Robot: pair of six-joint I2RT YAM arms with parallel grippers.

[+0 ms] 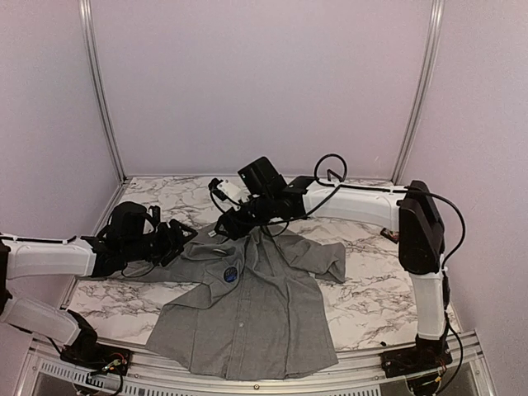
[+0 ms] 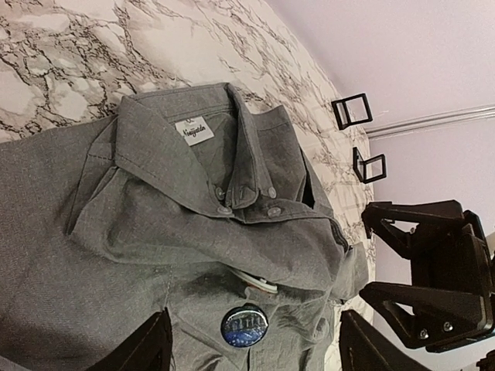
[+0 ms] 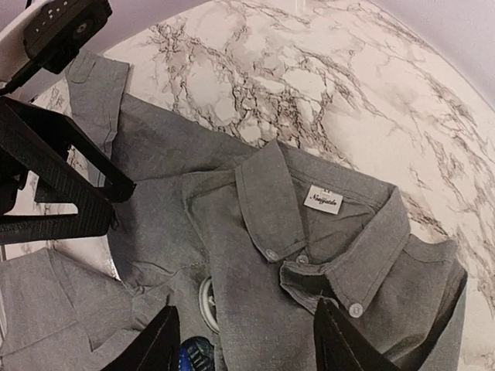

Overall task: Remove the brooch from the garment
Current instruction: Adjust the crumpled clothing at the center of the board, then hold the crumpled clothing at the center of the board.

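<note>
From above: the shirt (image 1: 247, 318) lies mid-frame on the table (image 1: 371, 289), with the brooch (image 1: 231, 273) on its chest. My left gripper (image 1: 183, 238) and right gripper (image 1: 224, 227) hover by the collar. Left wrist: fingers (image 2: 147, 348) spread, empty, brooch bottom centre. Right wrist: fingers (image 3: 155, 344) apart, empty, brooch bottom left.

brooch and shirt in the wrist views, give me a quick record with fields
garment: grey shirt, spread front up on the marble table
brooch: round, blue, on the chest below the collar
left gripper: open, empty, near the shirt's shoulder
right gripper: open, empty, near the collar
task: brooch not yet removed
</note>
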